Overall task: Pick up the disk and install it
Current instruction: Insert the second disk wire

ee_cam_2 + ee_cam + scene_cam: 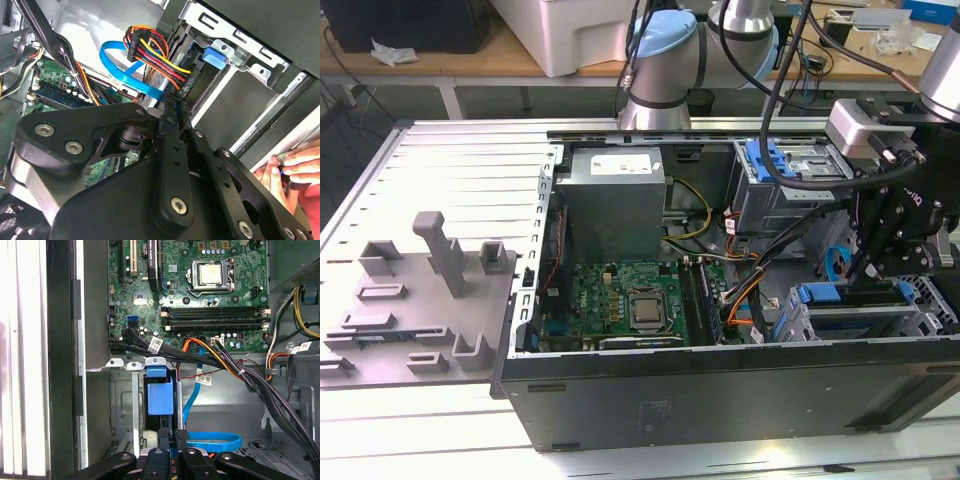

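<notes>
The disk (pixel 160 395), seen end-on with its blue carrier rail, stands in the grey drive cage (pixel 925 310) at the corner of the open computer case nearest the exterior view's lower right. The rail's blue end (pixel 820 293) shows at the cage's top. My gripper (pixel 868 268) hangs directly over it. In both wrist views the black fingers lie together, and the gripper (pixel 173 432) is at the disk's outer end. The gripper (pixel 172 102) points into the bay beside a bundle of coloured wires. I cannot tell whether the fingertips touch the disk.
The case holds a green motherboard (pixel 630 300), a grey power supply (pixel 615 200) and an upper bay with a blue handle (pixel 785 165). A blue flat cable (pixel 210 440) loops beside the cage. A person's hand (pixel 295 167) rests at the case edge. Grey fixtures (pixel 420 300) stand at the exterior view's left.
</notes>
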Robot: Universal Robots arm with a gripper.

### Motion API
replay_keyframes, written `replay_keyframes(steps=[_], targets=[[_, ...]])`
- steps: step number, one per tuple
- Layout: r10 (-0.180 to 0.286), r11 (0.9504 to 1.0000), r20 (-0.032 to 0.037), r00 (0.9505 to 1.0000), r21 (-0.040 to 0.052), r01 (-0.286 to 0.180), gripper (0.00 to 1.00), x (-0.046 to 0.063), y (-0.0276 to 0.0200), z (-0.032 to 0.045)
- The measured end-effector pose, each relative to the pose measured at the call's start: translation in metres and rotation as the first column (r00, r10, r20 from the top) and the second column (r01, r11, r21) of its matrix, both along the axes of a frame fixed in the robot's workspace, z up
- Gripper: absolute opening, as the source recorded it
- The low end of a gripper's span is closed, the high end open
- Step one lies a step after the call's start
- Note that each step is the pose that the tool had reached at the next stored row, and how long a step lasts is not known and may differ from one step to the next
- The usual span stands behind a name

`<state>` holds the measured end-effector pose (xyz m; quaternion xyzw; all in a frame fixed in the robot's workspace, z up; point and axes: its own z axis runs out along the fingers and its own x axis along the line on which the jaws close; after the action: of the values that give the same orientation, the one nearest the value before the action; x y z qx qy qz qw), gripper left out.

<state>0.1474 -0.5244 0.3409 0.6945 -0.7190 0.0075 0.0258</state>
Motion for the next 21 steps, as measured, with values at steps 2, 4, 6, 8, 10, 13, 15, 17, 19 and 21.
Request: replay_keyframes(steps=[2, 4, 6, 8, 10, 13, 15, 17, 19, 21], targets=[[0.0, 1.0, -0.0001, 1.0, 0.0001, 0.0, 0.16, 0.0, 0.0, -0.0006], [0.0, 1.0, 0.0, 1.0, 0.0, 0.0, 0.16, 0.0, 0.0, -0.0015], [0.0, 1.0, -0.0001, 1.0, -0.0003, 0.0, 0.16, 0.0, 0.0, -0.0022], [0.0, 1.0, -0.0001, 1.0, -0.0003, 0.0, 0.16, 0.0, 0.0, -0.0029], [0.0, 1.0, 0.0, 1.0, -0.0003, 0.0, 0.16, 0.0, 0.0, -0.0034], [0.0, 1.0, 0.0, 1.0, -0.0001, 0.0, 0.16, 0.0, 0.0, -0.0036], [0.0, 1.0, 0.0, 1.0, -0.0001, 0.0, 0.16, 0.0, 0.0, -0.0036], [0.0, 1.0, 0.0, 1.0, 0.0013, 0.0, 0.23, 0.0, 0.0001, -0.0042], [0.0, 1.0, 0.0, 1.0, 0.0003, 0.0, 0.29, 0.0, 0.0, -0.0024], [0.0, 1.0, 0.0, 1.0, 0.0001, 0.0, 0.41, 0.0, 0.0, -0.0001]])
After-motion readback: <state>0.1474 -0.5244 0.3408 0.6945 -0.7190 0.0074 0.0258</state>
